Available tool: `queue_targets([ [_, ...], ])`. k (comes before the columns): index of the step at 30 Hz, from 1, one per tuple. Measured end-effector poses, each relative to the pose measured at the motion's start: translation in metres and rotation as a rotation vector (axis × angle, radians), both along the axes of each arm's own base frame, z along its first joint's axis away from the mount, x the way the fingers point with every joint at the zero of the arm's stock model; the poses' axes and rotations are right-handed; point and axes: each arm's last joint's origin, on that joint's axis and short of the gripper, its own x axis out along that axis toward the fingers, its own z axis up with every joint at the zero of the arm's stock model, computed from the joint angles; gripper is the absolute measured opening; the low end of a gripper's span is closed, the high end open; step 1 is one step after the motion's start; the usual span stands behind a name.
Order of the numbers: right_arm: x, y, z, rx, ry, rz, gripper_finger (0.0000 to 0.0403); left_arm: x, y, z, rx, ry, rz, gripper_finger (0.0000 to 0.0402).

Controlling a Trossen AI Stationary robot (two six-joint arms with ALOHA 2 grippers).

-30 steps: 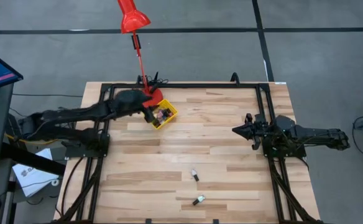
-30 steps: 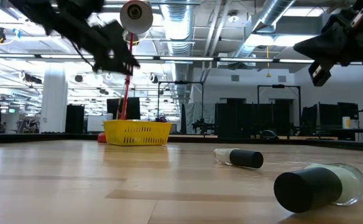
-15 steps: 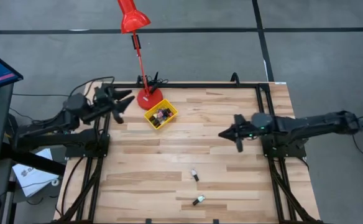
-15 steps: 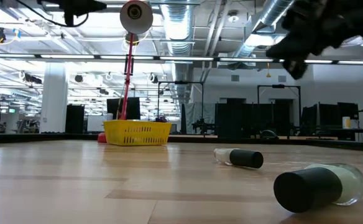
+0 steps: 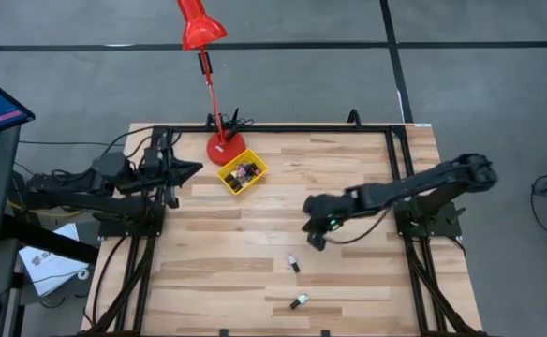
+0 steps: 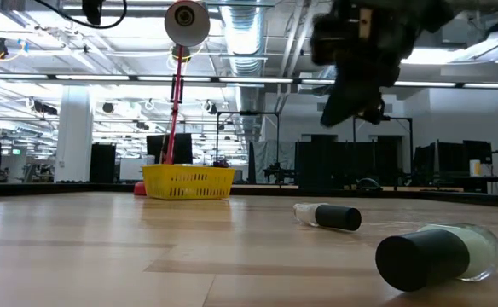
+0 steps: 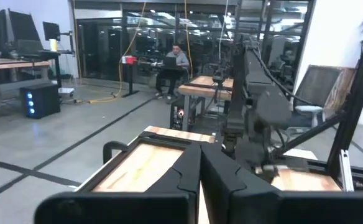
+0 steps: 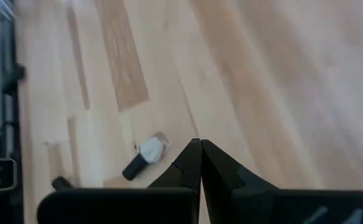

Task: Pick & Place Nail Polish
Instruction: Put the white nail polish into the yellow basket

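Two nail polish bottles lie on their sides on the bare wood near the table's front: one (image 5: 294, 265) (image 6: 327, 216) and a nearer one (image 5: 299, 300) (image 6: 437, 253) with a dark cap and pale body. More bottles sit in the yellow tray (image 5: 243, 174) (image 6: 188, 181) at the far left. My right gripper (image 5: 317, 241) (image 8: 197, 144) is shut and empty, reaching over the table's middle and slanting down, above and just on the far side of the first bottle (image 8: 143, 157). My left gripper (image 5: 197, 168) (image 7: 200, 149) is shut and empty, drawn back to the tray's left.
A red desk lamp stands with its base (image 5: 225, 148) right behind the tray and its head (image 5: 199, 26) beyond the far edge. Black frame rails (image 5: 400, 178) run along the table's left, right and far sides. Bare wood lies all round the two loose bottles.
My left gripper has pulled back from over the yellow tray toward the table's left edge and has shut. My right gripper, staying shut, has reached from the right edge toward the table's middle and near side, tipping downward toward the loose bottles.
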Motion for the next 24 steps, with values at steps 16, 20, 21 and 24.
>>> queue_targets([
  [16,0.061,0.046,-0.021,0.024,0.439,-0.125,0.0006,-0.002,-0.013,-0.085,-0.061,-0.145,-0.142,0.0],
  [20,0.06,0.053,-0.019,0.049,0.446,-0.156,0.0043,-0.011,-0.012,-0.094,-0.085,-0.171,-0.151,0.0],
  [21,0.06,0.055,-0.019,0.058,0.445,-0.167,0.0057,-0.014,-0.012,-0.094,-0.086,-0.172,-0.147,0.0],
  [24,0.058,0.06,-0.017,0.071,0.448,-0.181,0.0103,-0.022,-0.009,-0.095,-0.094,-0.153,-0.116,0.0],
])
